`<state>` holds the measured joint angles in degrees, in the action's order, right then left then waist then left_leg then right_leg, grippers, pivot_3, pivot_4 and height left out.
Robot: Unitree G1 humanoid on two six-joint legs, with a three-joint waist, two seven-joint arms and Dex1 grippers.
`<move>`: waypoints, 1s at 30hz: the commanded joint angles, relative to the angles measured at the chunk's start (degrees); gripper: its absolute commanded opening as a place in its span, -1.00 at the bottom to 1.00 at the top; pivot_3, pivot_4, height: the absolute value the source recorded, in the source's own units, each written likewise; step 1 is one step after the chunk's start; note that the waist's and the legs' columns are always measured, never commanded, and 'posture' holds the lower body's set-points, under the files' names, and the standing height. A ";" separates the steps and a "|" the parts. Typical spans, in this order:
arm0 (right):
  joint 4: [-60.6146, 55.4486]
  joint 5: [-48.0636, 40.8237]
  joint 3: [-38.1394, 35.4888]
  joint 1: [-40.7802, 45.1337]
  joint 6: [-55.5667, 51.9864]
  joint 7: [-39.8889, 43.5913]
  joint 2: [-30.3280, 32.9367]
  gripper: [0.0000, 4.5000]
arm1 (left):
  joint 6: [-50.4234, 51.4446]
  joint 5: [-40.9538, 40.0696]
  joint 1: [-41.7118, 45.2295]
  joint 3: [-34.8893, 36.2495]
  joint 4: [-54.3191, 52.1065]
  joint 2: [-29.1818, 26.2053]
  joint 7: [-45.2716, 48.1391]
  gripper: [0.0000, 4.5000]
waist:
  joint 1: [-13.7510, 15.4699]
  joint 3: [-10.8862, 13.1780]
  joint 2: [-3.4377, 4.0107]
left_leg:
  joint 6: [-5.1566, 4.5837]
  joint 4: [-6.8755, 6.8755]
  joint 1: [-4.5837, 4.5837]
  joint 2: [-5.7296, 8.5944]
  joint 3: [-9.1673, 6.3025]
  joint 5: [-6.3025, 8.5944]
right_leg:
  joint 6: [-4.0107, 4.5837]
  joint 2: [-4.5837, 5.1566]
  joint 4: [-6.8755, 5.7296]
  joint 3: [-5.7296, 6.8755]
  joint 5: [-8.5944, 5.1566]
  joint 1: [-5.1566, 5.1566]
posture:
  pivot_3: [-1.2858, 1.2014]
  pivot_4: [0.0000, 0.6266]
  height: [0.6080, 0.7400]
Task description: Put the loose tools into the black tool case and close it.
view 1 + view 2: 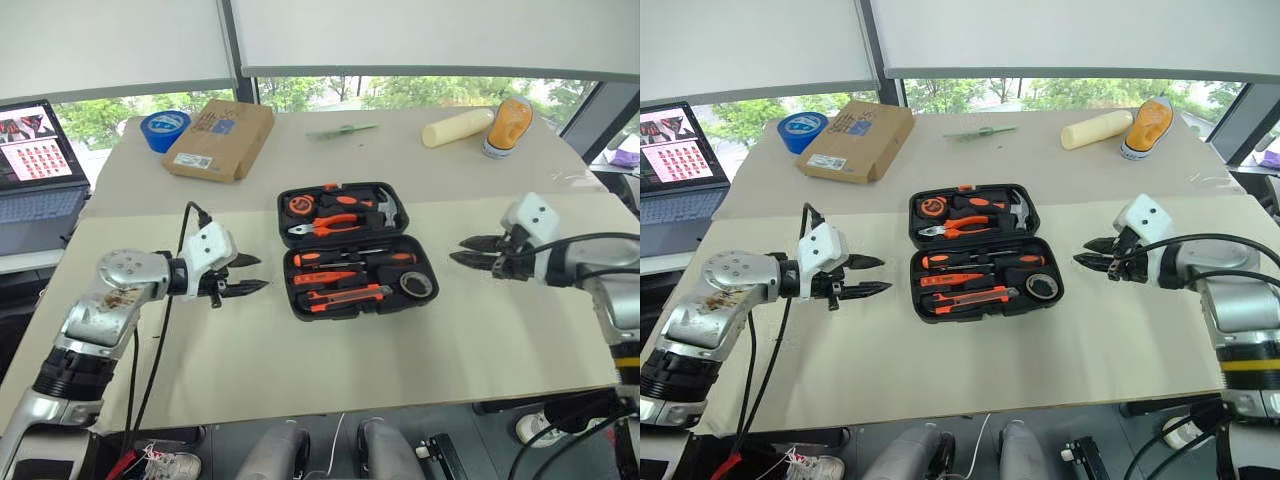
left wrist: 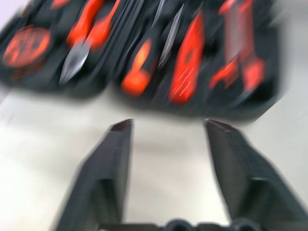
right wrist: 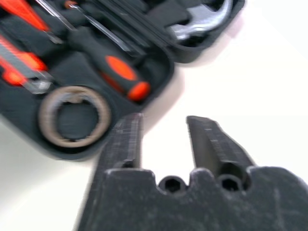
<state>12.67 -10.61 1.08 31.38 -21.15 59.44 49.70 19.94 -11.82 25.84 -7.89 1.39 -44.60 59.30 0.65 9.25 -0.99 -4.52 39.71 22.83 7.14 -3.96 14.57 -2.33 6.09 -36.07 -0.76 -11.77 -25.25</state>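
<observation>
Left gripper (image 1: 251,275) hangs just off the case's left side, fingers parted with bare table between them, nothing in its grasp. Across the way, the right gripper (image 1: 472,250) points in at the case's right side, its two fingers apart as well and carrying nothing. Between them the black tool case (image 1: 351,309) lies wide open on the pale table (image 1: 300,370), lid half away from the robot. In the near half: two black-and-orange screwdrivers (image 1: 350,258), the slim orange screwdriver (image 1: 322,278), the utility knife (image 1: 345,296) and the small tape ring (image 1: 416,285) at the right end. The far half holds pliers (image 1: 325,226), a hammer (image 1: 385,208) and a round tape measure (image 1: 301,206). Farther back: a cardboard box (image 1: 220,138), blue tape roll (image 1: 163,129), and a laptop (image 1: 38,175) off the table's left.
</observation>
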 commanded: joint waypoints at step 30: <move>15.32 10.92 3.51 10.02 14.95 -2.73 -3.59 -1.00 | -2.27 2.67 1.23 -3.74 -3.90 5.78 5.64 -0.98 | -0.02 0.00 0.01 | -0.01 0.03 0.08 0.05 0.01 -0.01 | -0.01 -0.07 -0.05 0.01 0.00 -0.11 | 0.03 -0.52 0.92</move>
<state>23.94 -0.80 7.43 39.11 -8.18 58.74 44.02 18.70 -9.11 26.44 -12.52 -1.52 -38.17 64.82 0.64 9.26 -0.98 -4.53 39.74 22.92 7.18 -3.95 14.56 -2.34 6.02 -36.12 -0.75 -11.77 -25.37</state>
